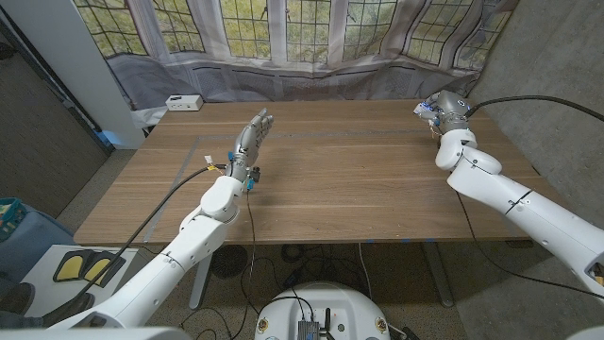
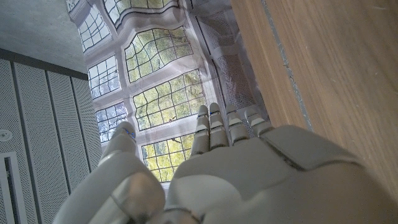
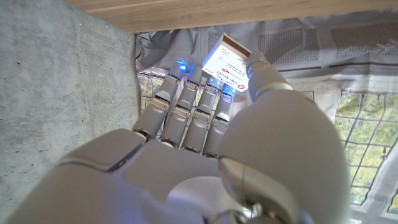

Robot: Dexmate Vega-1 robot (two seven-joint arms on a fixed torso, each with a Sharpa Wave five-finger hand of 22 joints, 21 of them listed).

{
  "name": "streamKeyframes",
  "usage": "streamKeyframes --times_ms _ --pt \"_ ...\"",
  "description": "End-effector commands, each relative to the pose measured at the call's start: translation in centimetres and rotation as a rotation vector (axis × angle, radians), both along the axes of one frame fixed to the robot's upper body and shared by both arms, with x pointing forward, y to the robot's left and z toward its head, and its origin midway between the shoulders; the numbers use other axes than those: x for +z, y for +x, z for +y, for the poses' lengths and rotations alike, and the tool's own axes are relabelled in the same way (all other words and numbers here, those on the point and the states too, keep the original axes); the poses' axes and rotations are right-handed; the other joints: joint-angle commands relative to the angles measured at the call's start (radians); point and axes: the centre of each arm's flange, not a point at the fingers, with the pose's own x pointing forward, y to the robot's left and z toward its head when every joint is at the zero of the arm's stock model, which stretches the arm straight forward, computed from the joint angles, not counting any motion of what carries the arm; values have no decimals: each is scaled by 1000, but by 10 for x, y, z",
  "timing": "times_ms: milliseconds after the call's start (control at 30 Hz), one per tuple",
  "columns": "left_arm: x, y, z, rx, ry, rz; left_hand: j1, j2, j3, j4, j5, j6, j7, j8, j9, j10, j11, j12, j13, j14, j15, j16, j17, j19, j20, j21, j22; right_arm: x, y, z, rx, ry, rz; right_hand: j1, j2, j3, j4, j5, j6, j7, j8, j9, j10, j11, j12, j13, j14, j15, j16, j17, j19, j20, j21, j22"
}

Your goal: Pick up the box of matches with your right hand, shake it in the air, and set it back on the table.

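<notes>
Right hand, upper right of the head frame, holds the box of matches aloft between thumb and fingers. Left hand stands idle, fingers extended, holding nothing. Risk: the light grip could let the box slip during shaking.

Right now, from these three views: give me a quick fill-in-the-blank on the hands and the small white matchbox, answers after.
1. The small white matchbox is held by the robot's ____ hand.
2. The matchbox is ____ the brown wooden table, not resting on it.
3. The left hand holds ____, its fingers stretched out.
4. A white box sits at the table's far ____ corner.

Missing words: right; above; nothing; left
</notes>
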Motion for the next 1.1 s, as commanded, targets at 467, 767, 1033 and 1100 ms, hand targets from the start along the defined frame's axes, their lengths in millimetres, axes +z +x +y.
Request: streamKeyframes --times_ms 467,767,1033,1100 --pt "-6 -11 2 -8 9 10 9 3 5 -1 -1 6 5 1 4 7 1 1 2 1 -2 1 5 2 0 4 3 1 -62 41 370 21 -347 48 57 -4 2 2 30 -9 1 -1 32 -14 0 6 1 -28 -5 2 5 -4 -2 5" --pt "-8 -14 4 -7 5 5 9 3 5 -1 -1 7 3 1 4 8 -1 1 2 1 -2 0 5 0 2 3 3 4 -78 84 595 -284 -407 55 65 -2 2 3 35 -23 0 -1 29 -35 -6 6 -11 -56 -16 -1 2 -30 -4 6" --pt "-10 -16 8 -3 -1 5 9 3 5 -1 -1 6 4 0 4 8 0 1 2 2 0 1 5 0 2 3 3 2 -82 116 597 -653 -356 61 68 6 0 4 40 -30 -1 -1 30 -34 -10 7 1 -80 -27 -12 20 -55 2 6" --pt "-11 -17 9 -3 -2 5 9 3 5 -1 -1 6 4 0 4 7 0 0 2 2 1 1 5 0 2 3 3 -2 -83 124 567 -748 -351 60 67 5 1 3 41 -31 -1 -1 30 -36 -11 7 0 -83 -29 -13 21 -57 2 6"
